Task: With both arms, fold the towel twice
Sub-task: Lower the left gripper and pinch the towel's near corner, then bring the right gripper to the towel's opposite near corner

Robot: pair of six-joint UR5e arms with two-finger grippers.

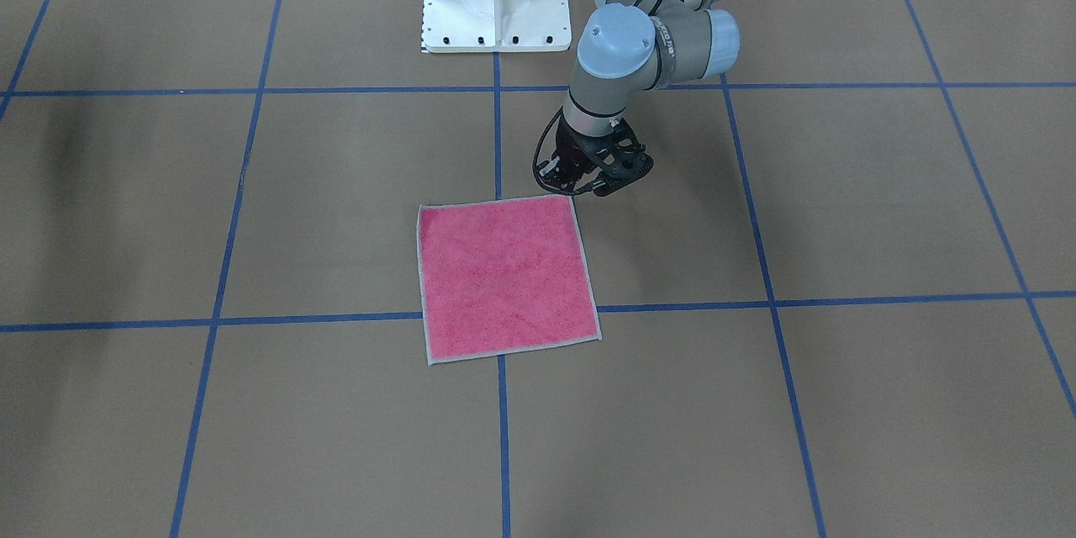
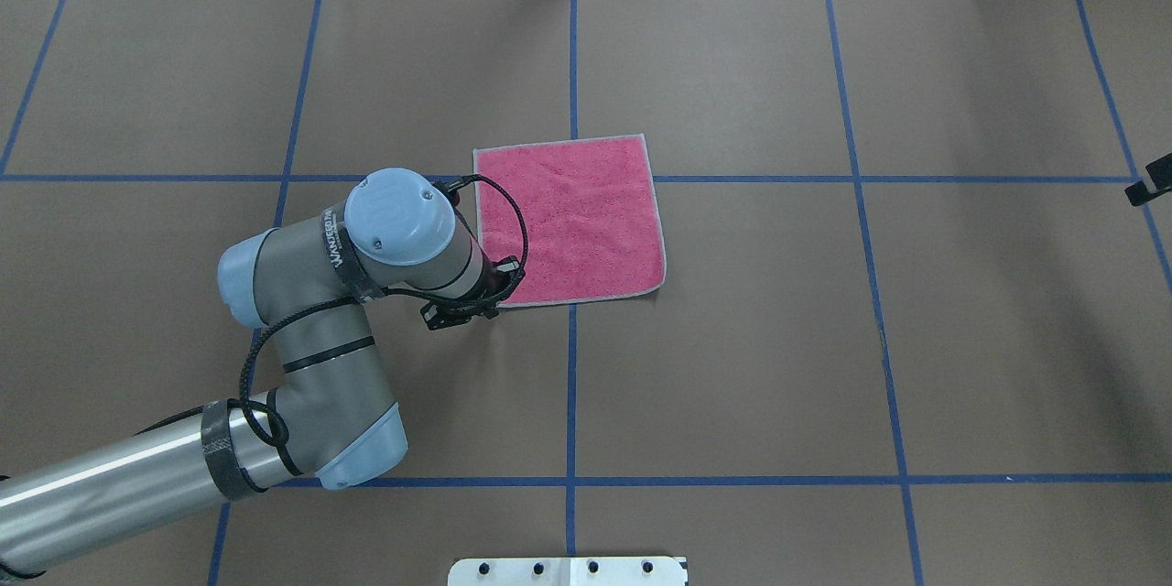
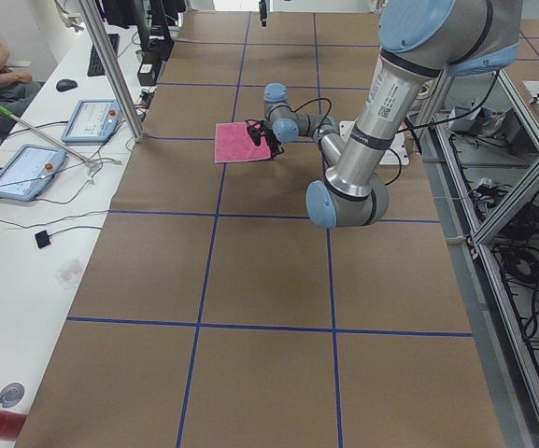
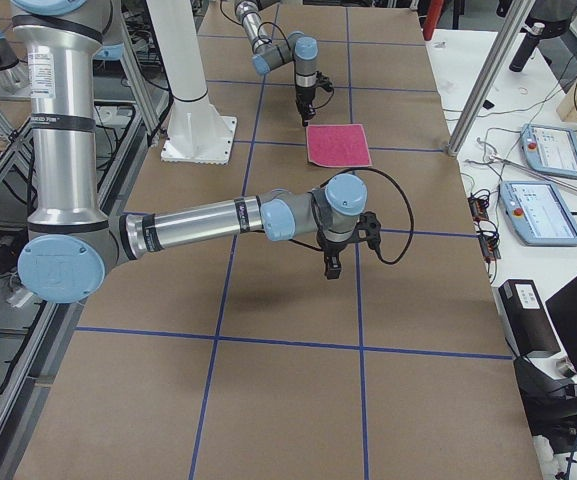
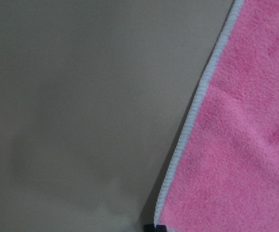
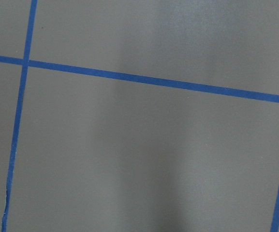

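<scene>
Desk (image 2: 824,339): brown, blue tape grid (image 2: 879,320). Left arm (image 2: 302,357) reaches to mid-desk; right arm (image 4: 198,222) stretches over the desk's right end. Towel (image 1: 504,277) lies flat, pink up, mid-desk. Left pincer (image 1: 593,183) is at the towel's robot-side left corner; pressed together. Right pincer (image 4: 331,265) is well apart from the towel, spread.

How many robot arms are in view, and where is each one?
2. The left arm has its hand at the towel's near-left corner. The right arm holds its hand above bare table, well clear of the towel. None appears hidden.
</scene>
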